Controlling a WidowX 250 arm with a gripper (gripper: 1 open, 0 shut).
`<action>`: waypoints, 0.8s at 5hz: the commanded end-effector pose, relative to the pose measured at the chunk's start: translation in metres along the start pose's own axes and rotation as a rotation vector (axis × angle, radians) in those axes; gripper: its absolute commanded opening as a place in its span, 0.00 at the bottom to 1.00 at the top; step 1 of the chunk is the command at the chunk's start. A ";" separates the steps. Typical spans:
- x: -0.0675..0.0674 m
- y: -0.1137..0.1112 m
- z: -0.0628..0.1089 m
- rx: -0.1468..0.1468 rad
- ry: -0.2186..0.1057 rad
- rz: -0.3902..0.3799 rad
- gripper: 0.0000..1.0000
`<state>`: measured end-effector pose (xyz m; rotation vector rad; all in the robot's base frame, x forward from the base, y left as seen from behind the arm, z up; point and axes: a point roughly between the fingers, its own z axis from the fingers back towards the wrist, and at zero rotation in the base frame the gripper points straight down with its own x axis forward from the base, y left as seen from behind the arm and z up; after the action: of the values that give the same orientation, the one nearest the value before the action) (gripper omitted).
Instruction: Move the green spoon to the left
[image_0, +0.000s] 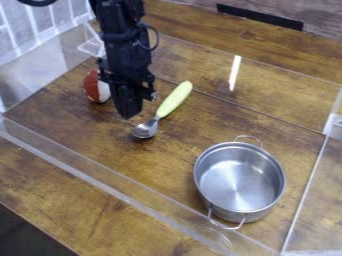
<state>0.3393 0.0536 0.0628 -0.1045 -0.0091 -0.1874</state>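
Note:
The green spoon (164, 107) lies flat on the wooden table, with its pale yellow-green handle toward the back right and its silver bowl toward the front left. My gripper (127, 112) points straight down just left of the spoon, between it and the mushroom toy. Its dark fingers are shut together with nothing between them, and their tips are close to the table. The spoon is not held.
A red-capped white mushroom toy (94, 87) sits right behind and to the left of the gripper. A steel pot (241, 180) with handles stands at the front right. A clear acrylic wall (120, 190) runs along the front edge of the table.

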 end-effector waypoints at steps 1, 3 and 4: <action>0.002 0.006 0.050 0.043 -0.113 0.064 0.00; 0.008 0.000 0.062 0.040 -0.140 0.197 0.00; 0.015 -0.003 0.056 0.037 -0.137 0.269 1.00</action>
<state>0.3451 0.0572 0.1026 -0.0942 -0.0747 0.1051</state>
